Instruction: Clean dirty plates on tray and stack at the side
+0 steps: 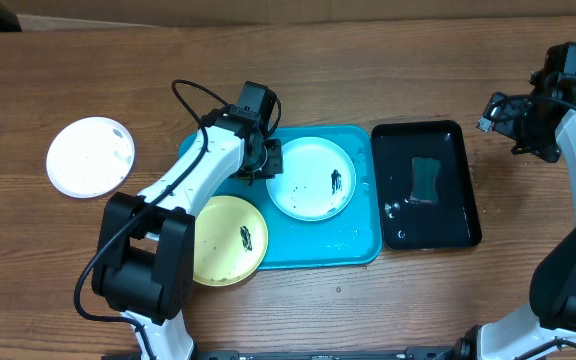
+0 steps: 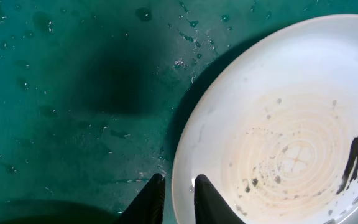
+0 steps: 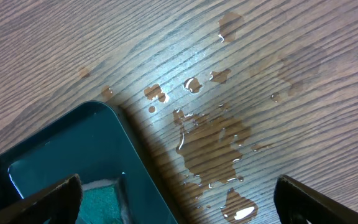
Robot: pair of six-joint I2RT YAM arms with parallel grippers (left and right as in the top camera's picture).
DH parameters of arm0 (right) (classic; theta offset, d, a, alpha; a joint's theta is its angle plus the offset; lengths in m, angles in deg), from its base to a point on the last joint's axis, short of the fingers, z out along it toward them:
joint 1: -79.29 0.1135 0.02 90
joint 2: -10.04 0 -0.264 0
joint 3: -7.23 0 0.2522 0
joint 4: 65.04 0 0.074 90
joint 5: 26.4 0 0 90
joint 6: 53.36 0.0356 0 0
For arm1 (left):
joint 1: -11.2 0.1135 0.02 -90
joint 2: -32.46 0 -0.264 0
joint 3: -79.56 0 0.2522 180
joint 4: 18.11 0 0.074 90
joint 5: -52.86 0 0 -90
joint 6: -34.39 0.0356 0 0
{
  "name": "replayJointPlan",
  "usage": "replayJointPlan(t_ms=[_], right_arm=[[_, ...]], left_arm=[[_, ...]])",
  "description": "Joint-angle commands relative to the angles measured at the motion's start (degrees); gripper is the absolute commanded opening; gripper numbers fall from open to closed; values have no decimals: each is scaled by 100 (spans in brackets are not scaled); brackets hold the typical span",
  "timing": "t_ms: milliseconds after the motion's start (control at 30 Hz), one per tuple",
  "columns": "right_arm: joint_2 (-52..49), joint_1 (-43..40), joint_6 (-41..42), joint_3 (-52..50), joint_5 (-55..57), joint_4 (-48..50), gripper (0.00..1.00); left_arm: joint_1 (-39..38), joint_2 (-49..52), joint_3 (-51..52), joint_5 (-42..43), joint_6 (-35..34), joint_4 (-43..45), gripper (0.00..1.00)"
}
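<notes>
Plates are lying in three places on and around the tray. Nearest to me, the yellow-green plate (image 1: 223, 240) is sitting partly over the near left corner of the turquoise tray (image 1: 353, 245) and partly on the wooden table (image 1: 388, 310), and it is carrying a dark smear towards its right side. Just beyond it, the pale plate (image 1: 303, 185) is lying flat inside the tray, towards the far side. It is showing a black streak (image 1: 335, 181) right of its middle, and water beads are glistening on the tray floor beside it. The left gripper (image 1: 266, 160) is reaching down at this plate's left edge. Its fingers (image 2: 211, 200) are standing close together, one on each side of the rim, and I cannot tell whether they are actually pinching it. Just beside the turquoise tray on the right, the black tray (image 1: 468, 200) is holding shallow water and a green sponge (image 1: 427, 178). Farther right, the right gripper (image 3: 176, 202) is hanging with its jaws spread wide and gripping nothing, over wet patches (image 3: 213, 146) on the wood by the black tray's corner. Far off to the left, well apart from the tray, the white plate (image 1: 90, 156) is resting on the table, looking clean.
</notes>
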Motion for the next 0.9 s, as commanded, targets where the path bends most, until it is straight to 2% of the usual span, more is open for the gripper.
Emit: replayJointPlan(t_ms=[0, 233, 500, 867], right_arm=[[57, -17, 22, 2, 11, 33, 100], [57, -17, 22, 2, 11, 31, 100], [57, -17, 22, 2, 11, 31, 100], [57, -17, 22, 2, 11, 33, 100]], left_arm=[[-39, 96, 63, -81, -57, 24, 18], [-50, 107, 83, -85, -55, 114, 15], [-50, 107, 238, -103, -57, 275, 19], [-50, 107, 413, -107, -28, 494, 18]])
